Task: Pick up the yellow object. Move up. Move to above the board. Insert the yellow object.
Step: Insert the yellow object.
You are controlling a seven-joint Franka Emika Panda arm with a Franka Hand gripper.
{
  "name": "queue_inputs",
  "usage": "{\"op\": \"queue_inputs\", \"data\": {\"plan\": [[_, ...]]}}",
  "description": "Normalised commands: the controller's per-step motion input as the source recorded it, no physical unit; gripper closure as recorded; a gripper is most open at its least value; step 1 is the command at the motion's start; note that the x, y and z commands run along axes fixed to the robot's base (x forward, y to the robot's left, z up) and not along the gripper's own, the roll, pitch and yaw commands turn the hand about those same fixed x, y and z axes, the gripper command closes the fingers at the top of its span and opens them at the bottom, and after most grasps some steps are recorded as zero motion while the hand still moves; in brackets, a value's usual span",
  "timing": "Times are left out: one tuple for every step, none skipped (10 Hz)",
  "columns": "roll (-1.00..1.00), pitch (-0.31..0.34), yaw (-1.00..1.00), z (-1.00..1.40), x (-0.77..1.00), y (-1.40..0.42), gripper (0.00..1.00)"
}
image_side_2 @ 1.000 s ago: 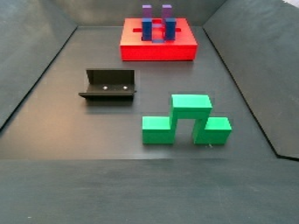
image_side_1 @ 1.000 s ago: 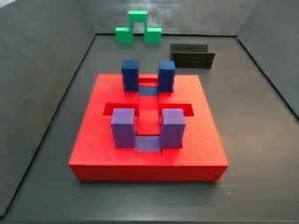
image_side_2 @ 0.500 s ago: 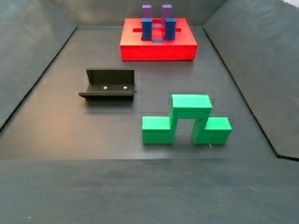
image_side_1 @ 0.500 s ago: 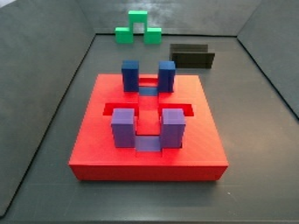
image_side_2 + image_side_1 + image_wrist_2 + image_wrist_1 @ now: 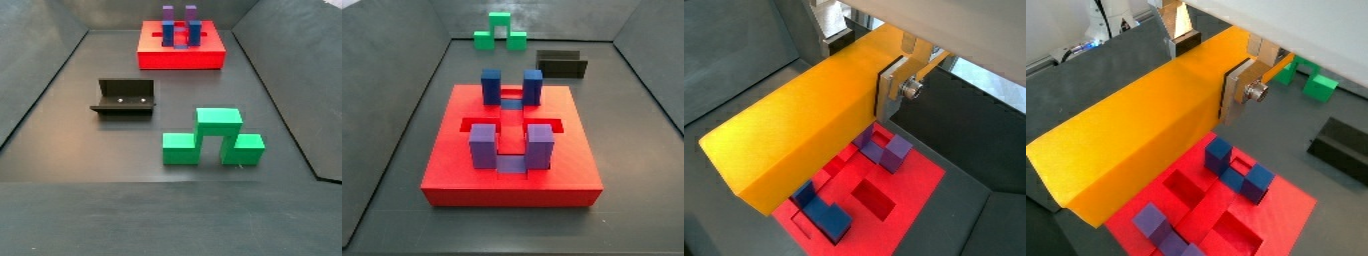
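In both wrist views my gripper [image 5: 1209, 68] [image 5: 862, 60] is shut on the yellow object [image 5: 1146, 130] [image 5: 798, 120], a long yellow-orange bar held between the silver fingers [image 5: 1237, 92] [image 5: 890, 88]. The bar hangs high above the board [image 5: 1280, 215] [image 5: 905, 180], a red platform with recessed slots. The board carries upright blue blocks [image 5: 1240, 170] [image 5: 824, 212] and purple blocks [image 5: 1160, 225] [image 5: 885, 150]. Both side views show the board [image 5: 462, 180] [image 5: 181, 60] on the floor. The gripper and the bar are out of view there.
A green stepped block [image 5: 500, 35] [image 5: 211, 138] [image 5: 1313, 85] stands on the grey floor away from the board. The black fixture [image 5: 563, 63] [image 5: 124, 98] [image 5: 1340, 150] stands between them. Sloped grey walls ring the floor.
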Motion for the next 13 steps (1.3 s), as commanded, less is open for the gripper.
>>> {"op": "queue_inputs", "data": {"plan": [[0.26,0.0,0.0,-0.37,0.14,-0.65,1.0],[0.17,0.0,0.0,-0.35,0.2,-0.52,1.0],[0.05,-0.017,0.03,-0.46,0.34,-0.05,1.0],[0.02,-0.021,0.23,-0.47,0.46,0.11,1.0],[0.06,-0.036,0.38,-0.44,0.49,0.2,1.0],[0.04,-0.046,0.49,-0.36,0.49,0.21,1.0],[0.02,-0.044,0.54,-0.33,0.46,0.14,1.0],[0.11,0.0,0.31,-0.43,0.19,-0.12,1.0],[0.25,0.0,0.03,-0.5,0.0,-0.19,1.0],[0.38,0.0,0.0,-0.47,0.0,-0.12,1.0],[0.41,0.0,0.0,-0.44,0.01,-0.01,1.0],[0.43,0.033,-0.04,-0.33,0.02,0.0,1.0],[0.39,0.066,-0.11,-0.24,0.0,0.0,1.0]]}}
